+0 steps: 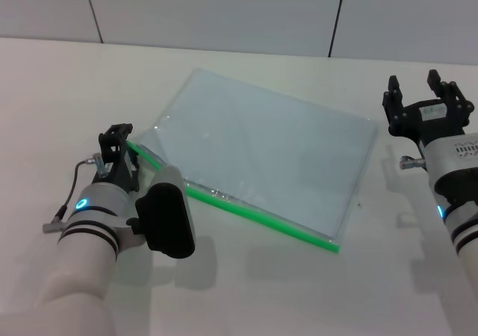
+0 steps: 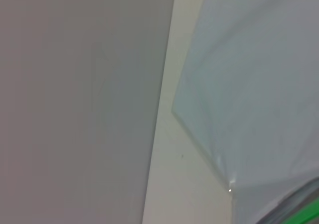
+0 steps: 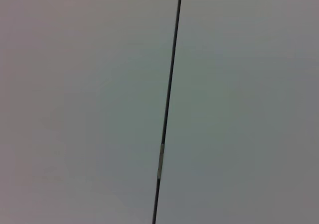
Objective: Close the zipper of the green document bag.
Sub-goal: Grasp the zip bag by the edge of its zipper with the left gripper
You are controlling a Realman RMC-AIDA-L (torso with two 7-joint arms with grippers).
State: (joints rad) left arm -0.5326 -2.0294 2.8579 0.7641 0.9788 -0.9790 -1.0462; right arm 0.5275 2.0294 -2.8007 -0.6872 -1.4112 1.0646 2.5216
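Note:
The green document bag [image 1: 269, 149] lies flat on the white table [image 1: 60, 89], a pale translucent pouch turned at an angle. Its zipper [image 1: 261, 215] is the bright green strip along the near long edge. My left gripper [image 1: 119, 138] sits at the strip's left end, touching or nearly touching it; the slider tab is not visible. The bag's left corner looks slightly raised there. The left wrist view shows the bag [image 2: 259, 84] up close, with a bit of the zipper [image 2: 299, 215]. My right gripper [image 1: 423, 89] hovers open, clear of the bag's right corner, holding nothing.
A grey panelled wall [image 1: 224, 15] stands behind the table. The right wrist view shows only that wall and its dark panel seam [image 3: 167, 109]. Bare tabletop surrounds the bag on every side.

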